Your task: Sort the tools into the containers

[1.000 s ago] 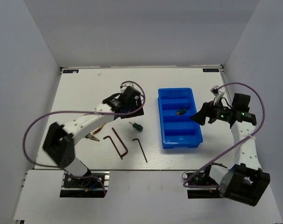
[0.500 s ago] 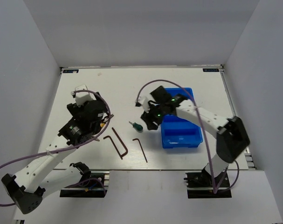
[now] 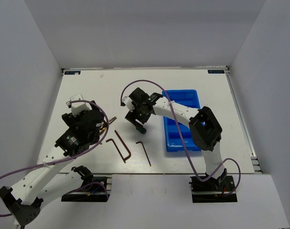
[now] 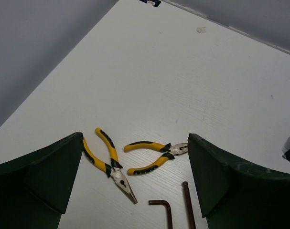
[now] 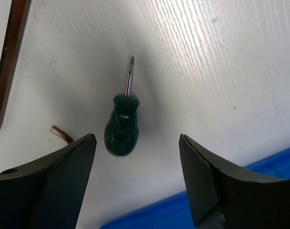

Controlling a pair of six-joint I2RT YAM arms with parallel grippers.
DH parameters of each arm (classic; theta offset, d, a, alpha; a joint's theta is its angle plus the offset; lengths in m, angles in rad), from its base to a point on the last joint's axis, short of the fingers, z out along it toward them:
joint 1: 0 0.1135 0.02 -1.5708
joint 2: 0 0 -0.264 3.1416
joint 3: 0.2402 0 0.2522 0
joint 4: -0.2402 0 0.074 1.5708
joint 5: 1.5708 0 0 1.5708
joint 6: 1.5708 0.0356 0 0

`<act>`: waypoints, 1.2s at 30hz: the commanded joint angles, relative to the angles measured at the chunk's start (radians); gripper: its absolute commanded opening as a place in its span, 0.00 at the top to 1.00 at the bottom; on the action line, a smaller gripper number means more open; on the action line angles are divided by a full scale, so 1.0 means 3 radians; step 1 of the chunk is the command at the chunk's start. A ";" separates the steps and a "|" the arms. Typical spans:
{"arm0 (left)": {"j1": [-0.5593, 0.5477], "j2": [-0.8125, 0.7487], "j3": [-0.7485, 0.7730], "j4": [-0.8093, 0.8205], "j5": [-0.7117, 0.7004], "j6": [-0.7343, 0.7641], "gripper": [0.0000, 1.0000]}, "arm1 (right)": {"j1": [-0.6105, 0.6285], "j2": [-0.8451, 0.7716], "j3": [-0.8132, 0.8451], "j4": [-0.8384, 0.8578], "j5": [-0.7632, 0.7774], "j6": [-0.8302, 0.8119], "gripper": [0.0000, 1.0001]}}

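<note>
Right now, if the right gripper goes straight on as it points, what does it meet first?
Probably the green screwdriver, lying on the table inside the open right gripper, slightly left of centre. Nothing shows in between, though depth is unclear.

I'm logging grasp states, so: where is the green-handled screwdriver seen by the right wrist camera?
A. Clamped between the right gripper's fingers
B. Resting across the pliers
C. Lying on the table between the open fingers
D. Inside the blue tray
C: in the right wrist view the green screwdriver lies flat on the table, in the gap of the open right gripper, touching neither finger.
</note>
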 commanded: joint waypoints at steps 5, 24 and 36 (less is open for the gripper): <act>0.0015 -0.0386 -0.0262 0.0233 -0.0028 0.0432 0.00 | 0.0116 0.0325 0.0275 -0.0124 -0.0010 0.0147 0.26; 0.0015 -0.0412 -0.0298 0.0433 0.0258 0.0657 0.00 | 0.0106 0.0524 -0.0047 -0.0057 0.0077 0.0101 0.52; 0.0015 -0.0275 -0.0477 0.0974 0.1341 0.1249 0.10 | 0.0101 0.0167 0.0719 -0.0635 -0.0435 -0.0277 1.00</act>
